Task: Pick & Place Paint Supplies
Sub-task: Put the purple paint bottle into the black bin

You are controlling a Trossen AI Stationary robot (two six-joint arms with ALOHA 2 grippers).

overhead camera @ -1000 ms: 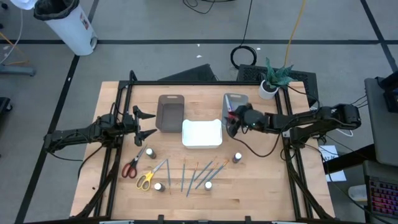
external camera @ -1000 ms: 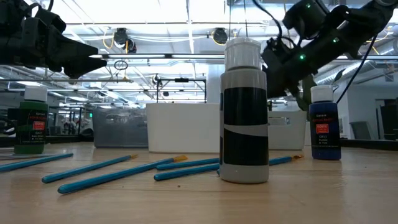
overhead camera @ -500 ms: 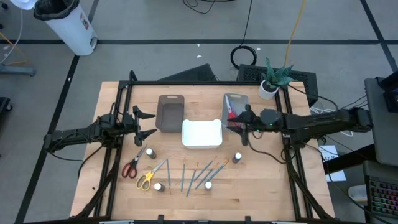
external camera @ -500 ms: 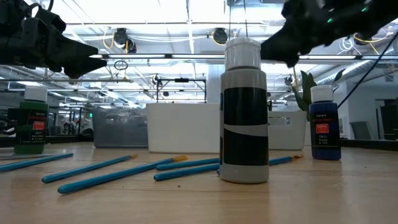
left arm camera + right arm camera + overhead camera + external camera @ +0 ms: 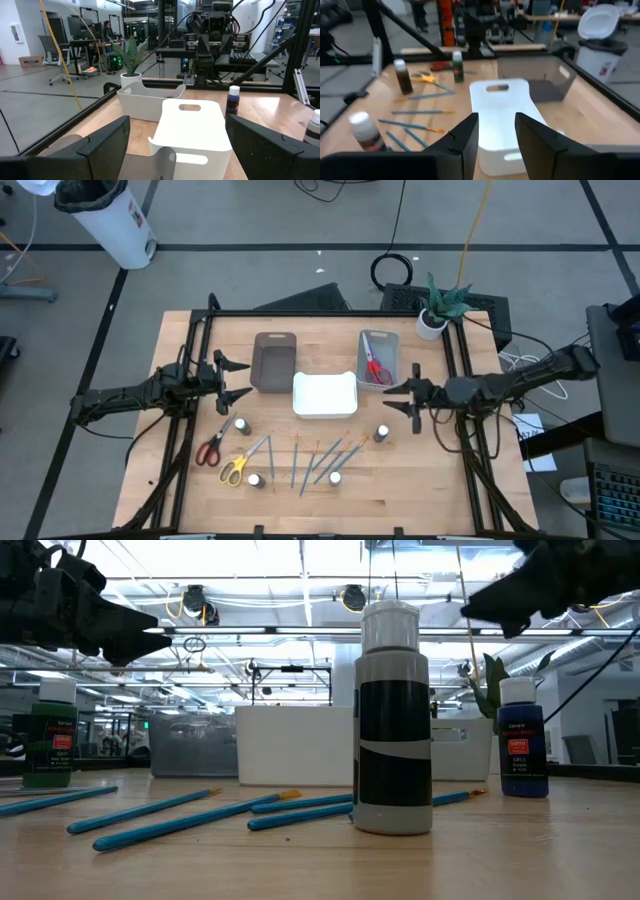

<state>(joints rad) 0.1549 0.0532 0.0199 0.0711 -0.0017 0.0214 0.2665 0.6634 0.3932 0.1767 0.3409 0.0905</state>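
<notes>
Red-handled scissors (image 5: pixel 377 366) lie flat in the grey tray (image 5: pixel 364 353). On the table's near half stand small white-capped paint bottles (image 5: pixel 382 434) (image 5: pixel 243 425) (image 5: pixel 335 477). Thin brushes (image 5: pixel 318 461), red scissors (image 5: pixel 211 446) and yellow scissors (image 5: pixel 233 469) lie flat there. My right gripper (image 5: pixel 392 397) hovers open and level just right of the white tray (image 5: pixel 325 394), with nothing between its fingers (image 5: pixel 467 135). My left gripper (image 5: pixel 236 380) waits open at the table's left, beside the brown tray (image 5: pixel 274 362).
A potted plant (image 5: pixel 436 308) stands at the far right corner. The black frame rails (image 5: pixel 462 370) run along both table sides. In the low view a grey-and-black bottle (image 5: pixel 392 720) stands close, with a blue one (image 5: pixel 520 740) and a green one (image 5: pixel 52 736) farther back.
My right gripper has drawn back from over the grey tray toward the table's right and near side, rising a little and swinging level. The red-handled scissors stay lying in the grey tray.
</notes>
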